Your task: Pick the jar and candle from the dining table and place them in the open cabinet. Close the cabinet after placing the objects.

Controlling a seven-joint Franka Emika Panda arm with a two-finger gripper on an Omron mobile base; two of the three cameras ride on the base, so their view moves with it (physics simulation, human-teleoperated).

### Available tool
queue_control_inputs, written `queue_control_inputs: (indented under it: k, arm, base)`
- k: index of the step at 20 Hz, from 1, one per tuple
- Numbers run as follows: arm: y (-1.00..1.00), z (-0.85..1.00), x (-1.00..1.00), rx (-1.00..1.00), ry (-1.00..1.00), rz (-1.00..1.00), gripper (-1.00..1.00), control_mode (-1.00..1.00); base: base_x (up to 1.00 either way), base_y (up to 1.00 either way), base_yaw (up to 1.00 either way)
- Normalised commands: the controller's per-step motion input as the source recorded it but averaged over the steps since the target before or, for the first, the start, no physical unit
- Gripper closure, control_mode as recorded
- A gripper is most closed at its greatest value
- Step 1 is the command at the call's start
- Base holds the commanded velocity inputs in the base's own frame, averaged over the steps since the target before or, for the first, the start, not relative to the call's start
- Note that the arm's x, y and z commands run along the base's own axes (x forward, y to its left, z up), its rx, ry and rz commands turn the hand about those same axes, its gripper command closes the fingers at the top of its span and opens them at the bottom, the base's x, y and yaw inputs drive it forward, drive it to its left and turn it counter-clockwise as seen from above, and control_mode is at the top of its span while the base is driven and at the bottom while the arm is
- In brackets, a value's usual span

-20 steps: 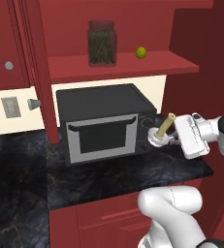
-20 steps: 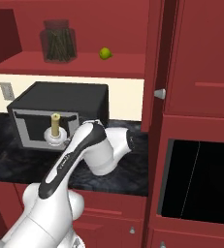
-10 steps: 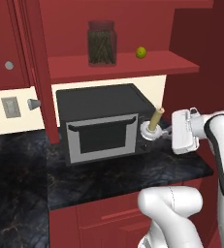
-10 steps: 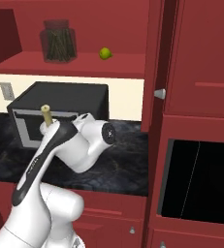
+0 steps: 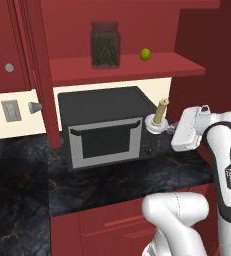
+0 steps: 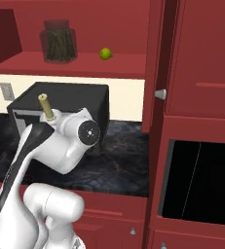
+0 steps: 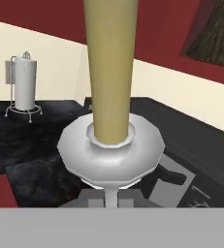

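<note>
Left base view: end effector (image 5: 168, 128) closed on the handle of the candle (image 5: 160, 112), held slightly tilted in the air beside the microwave (image 5: 103, 126). Jar (image 5: 105, 44) standing on the cabinet (image 5: 132, 66) shelf, green ball (image 5: 145, 54) near it.

microwave (image 5: 104, 127): black box with a grey door, standing on the dark marbled surface (image 5: 27, 175) against the cream wall
green ball (image 5: 145, 54): small, on the red shelf
paper towel roll (image 7: 24, 83): white, upright on a wire stand
wall outlet (image 5: 10, 110): grey plate left of the microwave
oven (image 6: 199, 182): black glass front, lower right
</note>
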Motion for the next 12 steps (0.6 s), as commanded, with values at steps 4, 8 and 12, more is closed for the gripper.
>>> queue_control_inputs:
  k: [4,8,12]
  arm:
    - [-0.06,0.36,0.03,0.0,0.04,-0.11,1.0,-1.0]
    - [-0.02,0.36,0.13,-0.03,0.07,-0.12,1.0,-1.0]
    - [0.0,0.37,0.17,-0.07,0.03,-0.1,1.0,-1.0]
  base:
    - [0.0,0.0,0.0]
    - [0.0,0.0,0.0]
    - [0.0,0.0,0.0]
